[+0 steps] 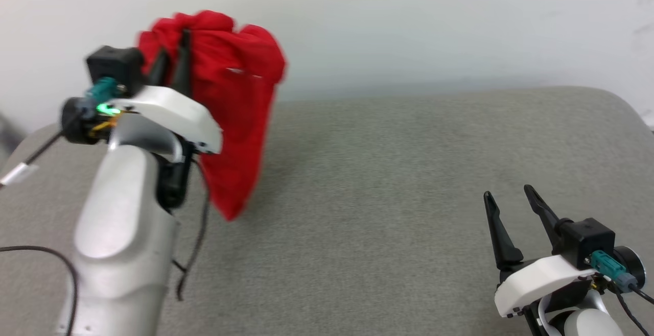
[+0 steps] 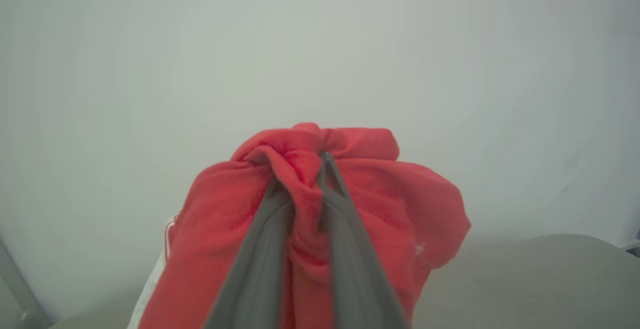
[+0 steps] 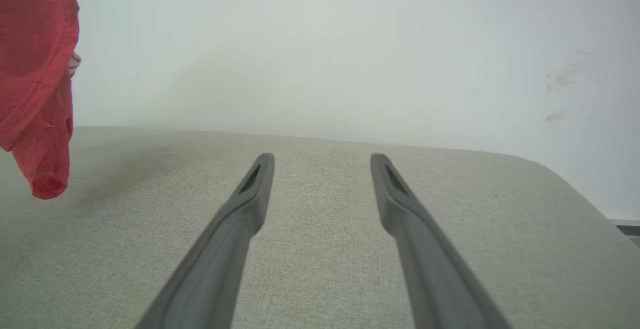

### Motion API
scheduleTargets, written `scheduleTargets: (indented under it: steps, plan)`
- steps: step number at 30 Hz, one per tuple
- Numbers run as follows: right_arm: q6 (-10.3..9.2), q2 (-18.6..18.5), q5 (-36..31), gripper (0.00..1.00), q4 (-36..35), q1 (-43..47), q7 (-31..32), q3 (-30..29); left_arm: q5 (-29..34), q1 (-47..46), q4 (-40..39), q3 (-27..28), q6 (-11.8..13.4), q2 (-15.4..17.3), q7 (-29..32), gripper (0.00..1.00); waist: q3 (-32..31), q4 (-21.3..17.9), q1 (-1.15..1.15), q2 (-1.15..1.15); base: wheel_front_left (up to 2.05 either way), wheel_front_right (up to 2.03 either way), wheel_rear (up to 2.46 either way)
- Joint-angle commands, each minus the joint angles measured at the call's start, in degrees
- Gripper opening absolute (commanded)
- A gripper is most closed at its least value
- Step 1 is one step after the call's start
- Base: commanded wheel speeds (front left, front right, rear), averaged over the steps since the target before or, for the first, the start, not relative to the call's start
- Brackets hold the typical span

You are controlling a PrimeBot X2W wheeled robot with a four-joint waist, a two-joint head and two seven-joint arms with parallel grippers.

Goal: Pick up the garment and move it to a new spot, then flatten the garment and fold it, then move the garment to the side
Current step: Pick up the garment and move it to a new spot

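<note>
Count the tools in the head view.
2: the left tool, high at upper left, shut on the shirt; the right tool, lower right, open over the grey surface.

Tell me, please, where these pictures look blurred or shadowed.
Head view: the garment is motion-blurred at its edges, throwing faint shadow on the grey fabric surface. Left wrist view: the left tool, close to the lens, looks soft. Right wrist view: the right tool looks soft too.

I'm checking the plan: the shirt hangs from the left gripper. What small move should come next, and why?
Probably shift the left gripper toward the bare middle of the grey surface: the shirt hangs bunched in its closed grip, bottom tip near the surface, and the right gripper sits open.
</note>
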Motion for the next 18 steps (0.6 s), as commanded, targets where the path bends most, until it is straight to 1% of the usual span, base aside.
scheduleTargets:
  steps: [1,4,9,12,16,18]
  plan:
    - [-0.02,0.1,0.0,1.0,-0.4,0.6,0.3,-0.2,-0.4,1.4,-1.4,-1.1,-0.3,-1.6,0.4,0.0,-0.4,-3.5,0.01,0.0,0.0,0.0,0.0]
    - [-0.02,0.1,-0.1,1.0,-0.8,0.8,0.8,-1.0,-1.2,2.8,-3.5,-4.0,-1.3,-5.1,1.2,0.0,0.0,-5.8,0.01,0.0,0.0,0.0,0.0]
    - [-0.02,0.1,-0.1,1.0,-1.7,0.6,1.3,-2.0,-2.6,5.9,-5.4,-10.3,-2.8,-8.4,2.2,0.0,1.9,-9.0,0.01,0.0,0.0,0.0,0.0]
    - [-0.02,0.1,0.4,1.0,-2.0,0.0,1.3,-1.9,-3.2,8.5,-5.0,-14.7,-3.4,-9.1,2.7,0.0,3.5,-10.7,0.01,0.0,0.0,0.0,0.0]
    - [-0.02,0.1,0.9,1.0,-1.8,-0.4,0.8,-2.1,-3.8,13.4,-2.7,-20.2,-3.7,-9.5,3.7,0.0,4.9,-11.8,0.01,0.0,0.0,0.0,0.0]
    - [-0.02,0.1,1.0,1.0,-1.6,-0.6,0.7,-2.3,-4.3,15.6,-1.2,-22.1,-3.9,-9.6,4.2,0.0,5.4,-11.9,0.01,0.0,0.0,0.0,0.0]
